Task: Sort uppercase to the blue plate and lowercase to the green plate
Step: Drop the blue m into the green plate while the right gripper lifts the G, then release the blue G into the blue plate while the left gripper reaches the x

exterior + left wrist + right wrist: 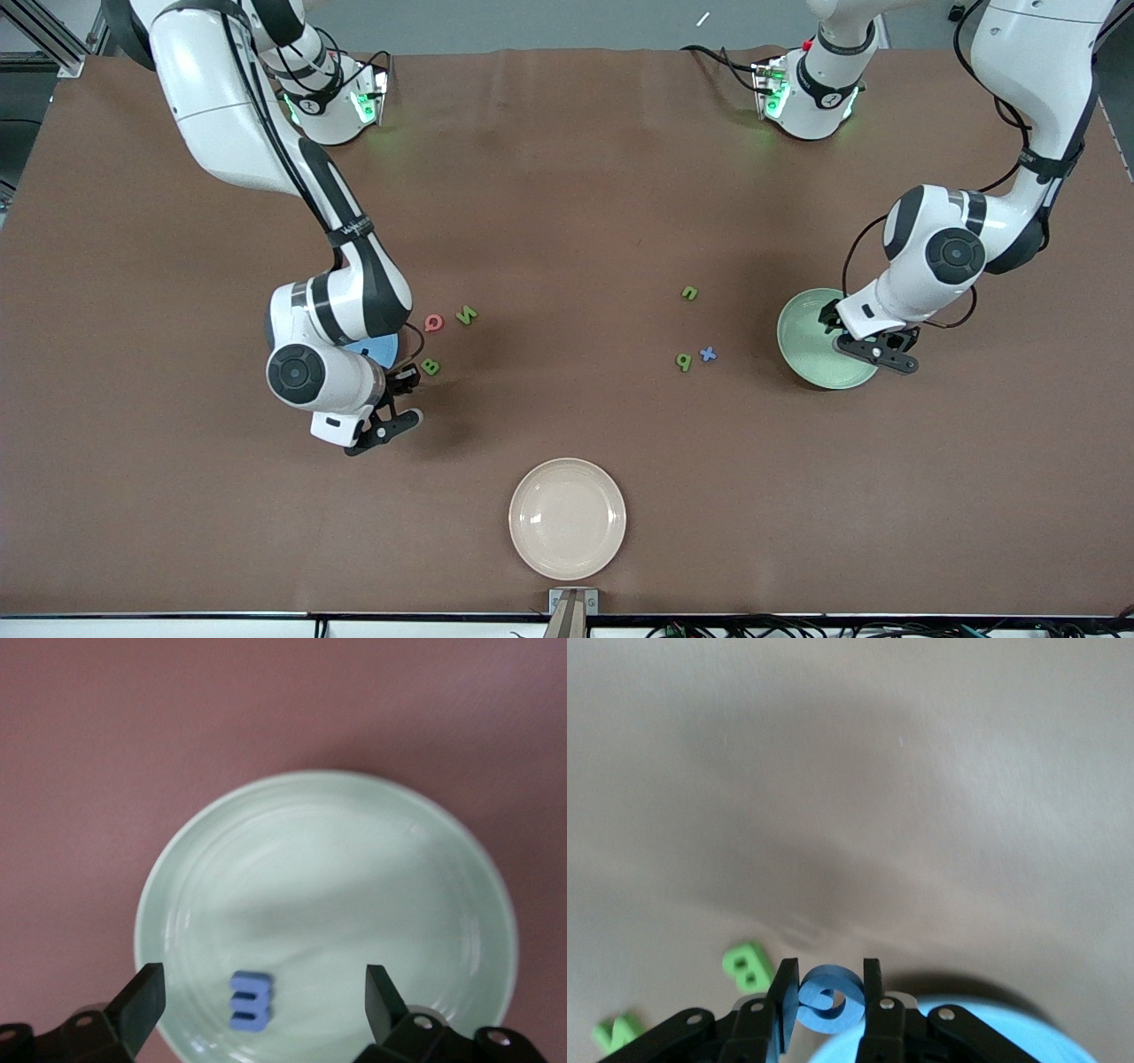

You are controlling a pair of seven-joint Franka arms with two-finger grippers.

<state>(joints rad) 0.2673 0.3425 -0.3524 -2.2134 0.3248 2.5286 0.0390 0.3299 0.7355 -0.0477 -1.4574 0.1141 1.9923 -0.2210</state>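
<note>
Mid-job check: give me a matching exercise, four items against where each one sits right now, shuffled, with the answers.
Items:
1. blue G
2. blue three-pronged letter
3. green B
4. cream plate

Places:
A. lying in the green plate, under the open left tool
B. bare, on the table edge nearest the front camera
C. clamped in the right tool at the rim of the blue plate
D. flat on the table beside the blue plate

Pairs: 1-C, 2-A, 3-D, 4-B
</note>
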